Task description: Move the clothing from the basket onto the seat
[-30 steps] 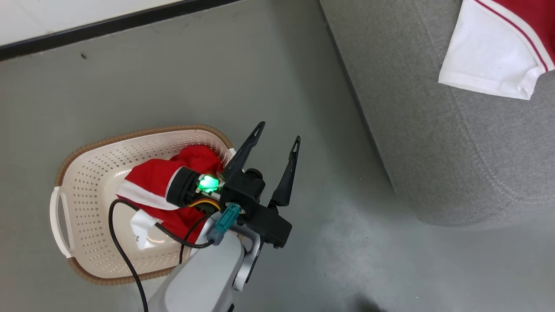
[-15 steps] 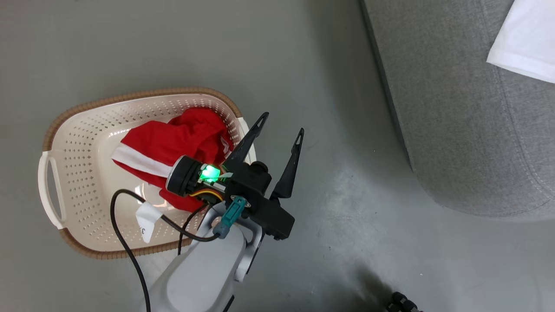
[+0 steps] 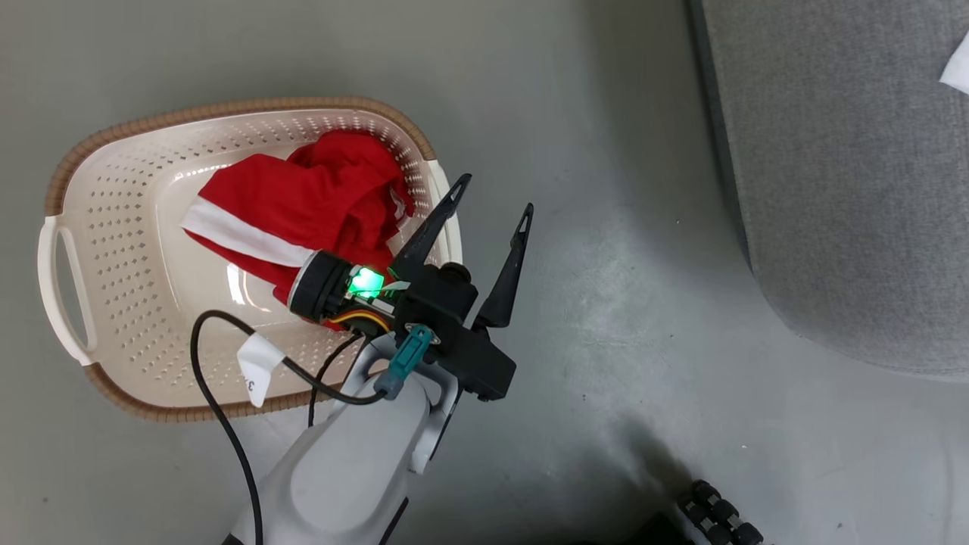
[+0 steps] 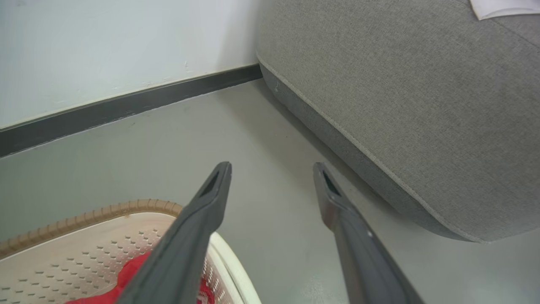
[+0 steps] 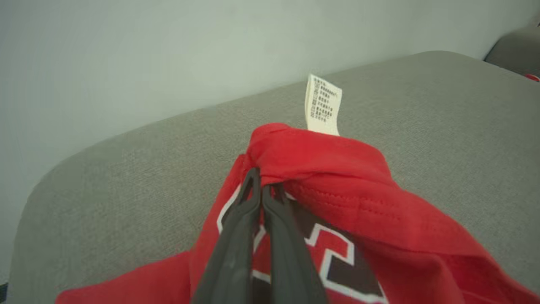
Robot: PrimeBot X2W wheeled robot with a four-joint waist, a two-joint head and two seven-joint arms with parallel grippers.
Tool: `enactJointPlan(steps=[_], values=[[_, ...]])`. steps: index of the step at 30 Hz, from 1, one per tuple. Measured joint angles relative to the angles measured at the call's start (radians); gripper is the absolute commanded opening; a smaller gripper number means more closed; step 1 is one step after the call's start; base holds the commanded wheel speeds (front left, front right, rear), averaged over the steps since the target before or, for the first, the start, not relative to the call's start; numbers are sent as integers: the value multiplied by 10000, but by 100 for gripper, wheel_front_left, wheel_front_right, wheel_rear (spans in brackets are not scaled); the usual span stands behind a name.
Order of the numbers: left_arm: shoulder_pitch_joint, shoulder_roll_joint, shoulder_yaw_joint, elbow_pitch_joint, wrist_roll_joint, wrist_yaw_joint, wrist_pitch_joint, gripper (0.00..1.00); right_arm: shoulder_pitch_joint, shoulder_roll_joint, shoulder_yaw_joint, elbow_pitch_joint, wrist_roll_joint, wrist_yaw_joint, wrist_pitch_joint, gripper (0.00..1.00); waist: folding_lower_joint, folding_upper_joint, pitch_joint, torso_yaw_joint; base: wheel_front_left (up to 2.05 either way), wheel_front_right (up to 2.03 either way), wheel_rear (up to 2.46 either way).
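Observation:
The cream perforated basket (image 3: 113, 227) with a brown rim stands on the floor at the left. A piece of red clothing (image 3: 303, 197) with a white band lies bunched inside it. My left gripper (image 3: 493, 196) hovers open and empty just past the basket's right rim, and its wrist hides part of the cloth. From the left wrist, the left gripper (image 4: 272, 168) stands between the basket (image 4: 105, 213) and the grey seat (image 4: 422, 105). My right gripper (image 5: 262, 179) is shut on another red piece of clothing (image 5: 337, 169) with a white tag (image 5: 322, 105), over the seat (image 5: 126, 190).
The seat (image 3: 848, 189) takes up the right side, with a white garment corner (image 3: 958, 72) on it. A wall with a dark baseboard (image 4: 126, 107) runs behind the basket. A black ridged part (image 3: 719, 511) shows at the bottom right. Grey floor separates basket and seat.
The head camera has swung, so the basket has risen in the picture and the seat has slid right. My left gripper stays open near the basket's right rim.

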Motion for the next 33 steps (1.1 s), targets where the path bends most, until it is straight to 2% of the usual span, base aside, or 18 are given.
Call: enactJointPlan(steps=[4,5,6,7,21,33], values=[[-3,10,-13,15,-75,0,0,100,184,98,326,-178,-10,0,69,0,0,0,-24,69,0,0,0],[-8,8,-8,12,-119,0,0,100,211,-2,416,-238,-10,0,63,57,-2,-1,-95,93,0,0,0],[-12,8,-8,10,-136,0,-2,100,221,-63,479,-276,-12,0,54,97,-3,-1,-139,103,0,0,0],[-17,6,-10,6,-174,0,0,100,243,-125,573,-314,-40,0,40,100,-3,-2,-185,114,0,0,0],[22,2,-25,19,-792,0,-2,100,1313,-272,1116,-424,-36,0,-548,100,-3,-1,-1110,241,0,0,0],[599,-12,529,307,-1363,0,0,100,2494,113,1764,-1440,46,0,-836,100,-3,-2,-2386,433,0,0,0]])
